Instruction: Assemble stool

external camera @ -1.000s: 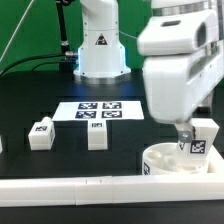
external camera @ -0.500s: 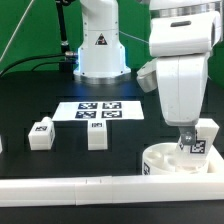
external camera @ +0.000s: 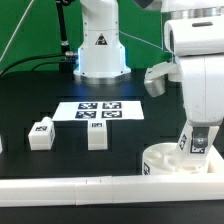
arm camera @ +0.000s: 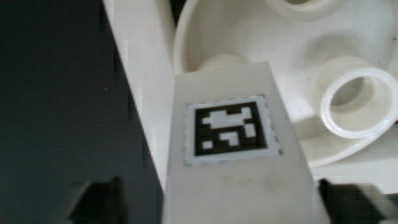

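The white round seat disc (external camera: pixel 165 160) lies at the front on the exterior view's right. It also shows in the wrist view (arm camera: pixel 267 40), with an open round socket (arm camera: pixel 361 106). My gripper (external camera: pixel 197 138) is closing around a white tagged leg (external camera: pixel 202 143) that stands slightly tilted at the seat's rim. In the wrist view the leg (arm camera: pixel 231 130) stands between my two dark fingers (arm camera: pixel 100 200), and the gripper (arm camera: pixel 222 198) does not clamp it yet. Two more tagged legs (external camera: pixel 41 133) (external camera: pixel 97 136) stand loose on the black table.
The marker board (external camera: pixel 98 110) lies flat behind the loose legs. A long white rail (external camera: pixel 90 186) runs along the front edge. The robot base (external camera: pixel 100 50) stands at the back. A white piece (external camera: pixel 2 146) shows at the left edge.
My arm has turned in place over the seat. The gripper and the leg stay at about the same place at the seat's rim.
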You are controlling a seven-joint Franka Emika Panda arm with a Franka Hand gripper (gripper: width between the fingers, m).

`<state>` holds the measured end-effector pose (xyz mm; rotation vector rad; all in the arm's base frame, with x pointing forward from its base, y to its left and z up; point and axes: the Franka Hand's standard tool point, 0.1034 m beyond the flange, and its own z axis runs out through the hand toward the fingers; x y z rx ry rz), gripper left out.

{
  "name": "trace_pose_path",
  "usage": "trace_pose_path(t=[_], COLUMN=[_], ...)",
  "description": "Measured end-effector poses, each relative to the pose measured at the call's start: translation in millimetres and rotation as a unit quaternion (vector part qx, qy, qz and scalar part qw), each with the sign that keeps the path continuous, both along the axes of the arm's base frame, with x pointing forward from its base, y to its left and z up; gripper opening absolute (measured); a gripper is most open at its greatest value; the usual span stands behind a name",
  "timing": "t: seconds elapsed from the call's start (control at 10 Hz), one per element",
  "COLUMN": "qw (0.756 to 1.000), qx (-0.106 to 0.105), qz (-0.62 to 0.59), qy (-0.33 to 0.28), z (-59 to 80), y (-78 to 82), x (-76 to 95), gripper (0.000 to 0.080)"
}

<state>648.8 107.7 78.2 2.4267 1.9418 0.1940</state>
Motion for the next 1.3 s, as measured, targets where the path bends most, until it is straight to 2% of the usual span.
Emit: trace_pose_path(t=[0.4, 0.5, 0.7, 1.0, 1.3], qw=[0.992, 0.984, 0.946, 0.86, 0.813], qx=[0.014, 0.019, 0.041, 0.07, 0.084], qz=[-0.125, -0.173, -0.32, -0.503, -0.573], qy=[0.01, 0.02, 0.032, 0.053, 0.056], z=[-0.6, 1.9, 0.2, 2.3, 1.4], y=[-1.3, -9.7, -14.4, -7.6, -5.6], x=[-0.8, 2.5, 4.9, 5.1, 5.5], gripper=[0.0337, 0.0337, 0.0337, 0.0337, 0.0338])
